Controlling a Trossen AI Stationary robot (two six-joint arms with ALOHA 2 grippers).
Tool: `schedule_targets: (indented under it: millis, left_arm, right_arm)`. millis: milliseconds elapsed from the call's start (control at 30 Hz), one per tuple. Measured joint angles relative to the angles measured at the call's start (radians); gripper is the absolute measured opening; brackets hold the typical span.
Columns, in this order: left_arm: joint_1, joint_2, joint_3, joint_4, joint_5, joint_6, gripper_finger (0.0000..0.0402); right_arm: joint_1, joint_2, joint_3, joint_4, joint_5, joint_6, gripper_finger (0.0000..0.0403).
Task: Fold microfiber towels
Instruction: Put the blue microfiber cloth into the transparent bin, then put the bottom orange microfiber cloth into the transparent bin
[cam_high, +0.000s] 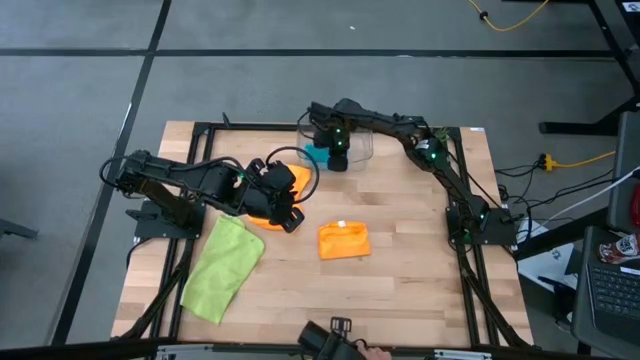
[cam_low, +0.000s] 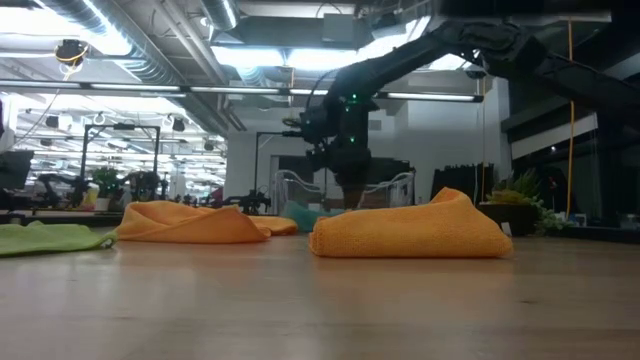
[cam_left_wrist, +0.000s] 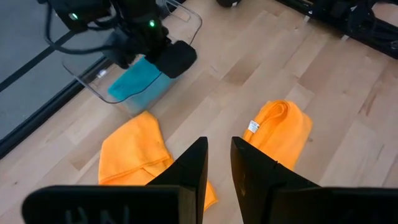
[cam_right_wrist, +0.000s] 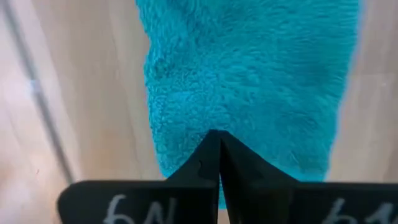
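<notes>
Nearest the low camera, a folded orange microfiber towel (cam_low: 412, 232) is seen lying flat on the light wooden desk (cam_high: 400, 290), its long axis running across the desk from left to right. A second orange microfiber towel (cam_high: 272, 195), loosely heaped, is found left of it, partly under the left pincer (cam_high: 284, 212). The left arm is stretched in from the desk's left edge, its pincer held high over this heap with the fingers (cam_left_wrist: 193, 167) set a narrow gap apart and nothing seen between them. A crumpled lime green microfiber towel (cam_high: 224, 268) is spread near the left front, its long axis slanting from the front edge towards the middle. The right arm is bent from the right side towards the far edge, its wrist turned downward into a clear plastic bin (cam_high: 356, 145). The right pincer (cam_right_wrist: 219, 146) is pressed together over a teal blue microfiber towel (cam_right_wrist: 249, 74) lying in that bin; whether cloth is gripped cannot be told.
</notes>
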Motion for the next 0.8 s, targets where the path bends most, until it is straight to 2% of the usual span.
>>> schedule_targets:
  millis: [233, 433, 667, 800]
  left_arm:
    - [0.0, 0.0, 0.0, 0.0, 0.0, 0.0, 0.0062]
    - [0.0, 0.0, 0.0, 0.0, 0.0, 0.0, 0.0062]
    - [0.0, 0.0, 0.0, 0.0, 0.0, 0.0, 0.0062]
    - [0.001, 0.0, 0.0, 0.0, 0.0, 0.0, 0.0062]
  right_arm:
    - [-0.001, 0.003, -0.048, 0.046, 0.0, 0.0, 0.0004]
    - [-0.028, 0.003, 0.029, -0.06, 0.047, 0.0, 0.0009]
    - [-0.045, 0.003, 0.14, -0.123, 0.048, 0.009, 0.001]
    - [-0.045, -0.045, 0.131, -0.155, 0.049, 0.049, 0.0011]
